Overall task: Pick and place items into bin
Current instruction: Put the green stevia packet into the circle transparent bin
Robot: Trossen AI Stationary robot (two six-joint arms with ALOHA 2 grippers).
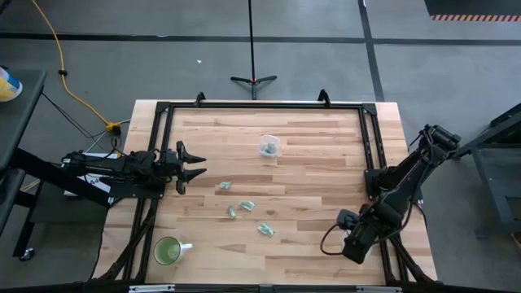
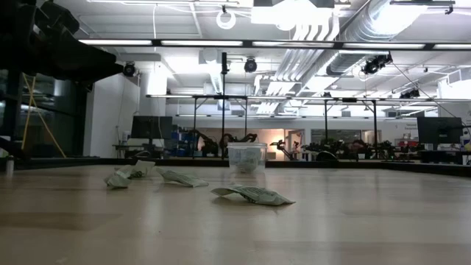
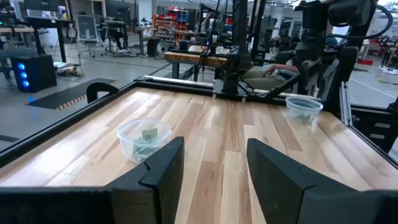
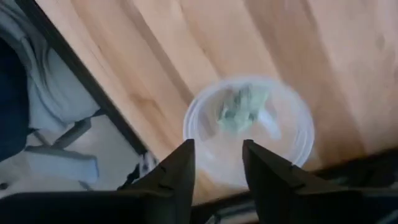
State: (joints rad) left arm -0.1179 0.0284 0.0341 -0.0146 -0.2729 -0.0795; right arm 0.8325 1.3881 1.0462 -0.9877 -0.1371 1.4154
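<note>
Several pale green-and-white scraps point(image 1: 244, 206) lie flat on the wooden table, also in the low view point(image 2: 252, 194). A clear tub point(image 1: 269, 146) stands beyond them with a scrap inside point(image 3: 148, 134). My left gripper point(image 3: 214, 168) is open at the table's left side point(image 1: 191, 167), level, pointing toward the tub. My right gripper point(image 4: 217, 168) is open and points down above a second clear tub point(image 4: 249, 134) holding a scrap point(image 4: 239, 107), by the table's right edge. My right arm point(image 1: 391, 191) hides that tub from the high view.
A green mug with a white handle point(image 1: 169, 251) stands near the table's near-left corner. A black frame rail point(image 1: 370, 155) runs around the table. The second tub point(image 3: 303, 109) sits close to the right rail. Bare wood lies between the scraps and my right arm.
</note>
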